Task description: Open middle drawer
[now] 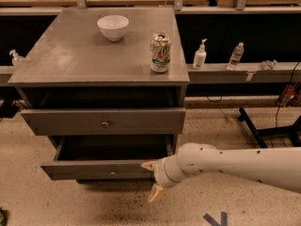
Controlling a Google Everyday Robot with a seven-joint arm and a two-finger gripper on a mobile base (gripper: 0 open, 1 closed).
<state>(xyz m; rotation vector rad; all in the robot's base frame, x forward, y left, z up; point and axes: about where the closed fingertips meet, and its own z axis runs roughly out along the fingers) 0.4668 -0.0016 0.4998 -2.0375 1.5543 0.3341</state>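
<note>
1. The grey, flat-topped wooden cabinet (70, 60) fills the space above and to the left of the gripper, and its top lies well above it.
2. The white, dark-flecked robot arm (235, 164) reaches in from the right edge and ends in the gripper.
3. The taller grey upper drawer (56, 122), with a brassy round knob, sits above and left of the gripper. It stands well out from the cabinet body.
4. The middle drawer (80, 170), a wide grey drawer with a plain front and a small dull knob, lies directly left of the gripper. It stands well out from the cabinet, with its dark inside showing.
5. The cream two-finger gripper (153, 179) hangs low at the right end of the middle drawer's front. Its fingers are spread wide and hold nothing. The upper fingertip (149, 165) sits by the front's top edge; contact cannot be judged.
6. The white round bowl (113, 26) rests on the cabinet top, far above and left of the gripper.
7. The dented green-and-white drink can (160, 52) stands upright, almost straight above the gripper.
8. The white pump bottle (200, 54) and the clear plastic water bottle (235, 55) stand on a grey ledge (273, 72), above and right of the gripper.
</note>
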